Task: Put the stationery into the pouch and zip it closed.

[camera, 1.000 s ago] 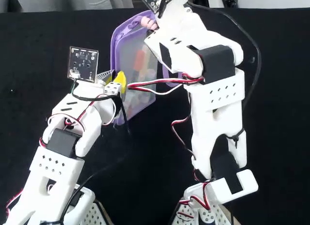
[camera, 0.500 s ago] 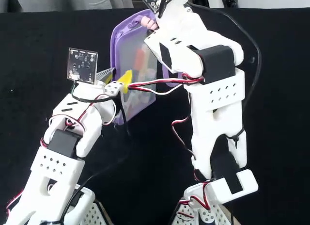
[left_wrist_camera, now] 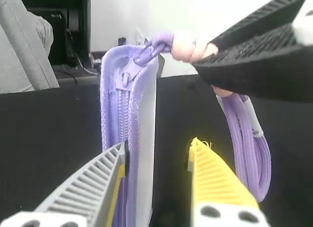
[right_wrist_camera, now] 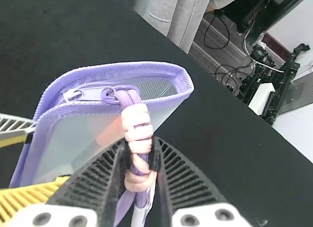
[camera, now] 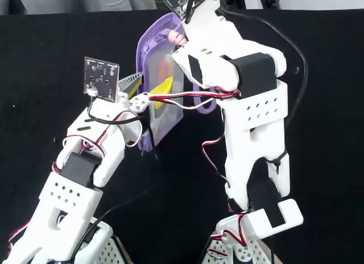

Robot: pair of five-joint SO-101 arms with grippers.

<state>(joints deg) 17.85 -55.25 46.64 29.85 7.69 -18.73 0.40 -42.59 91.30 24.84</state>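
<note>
A purple pouch [camera: 152, 59] with a translucent face hangs upright above the black table. My right gripper [camera: 181, 31] is shut on the pink pull [right_wrist_camera: 136, 124] tied to the zipper slider at the pouch's [right_wrist_camera: 88, 134] top corner. A red item [camera: 166, 65] shows faintly through the face. My left gripper [left_wrist_camera: 159, 145] stands open lower down, straddling the pouch's [left_wrist_camera: 117, 104] side edge. Its grey finger [left_wrist_camera: 93, 183] lies against one face and its yellow finger [left_wrist_camera: 215, 183] stands clear of the other. A purple wrist strap [left_wrist_camera: 249, 144] dangles beside the pouch.
Black cloth [camera: 324, 104] covers the table below both raised arms. The left arm's camera board [camera: 101, 77] stands up beside the pouch. Cables and stands [right_wrist_camera: 259, 75] lie beyond the table's far edge.
The left arm has risen and shifted right, and its yellow finger has swung away from the grey one. The pouch has turned slightly, edge toward the left arm.
</note>
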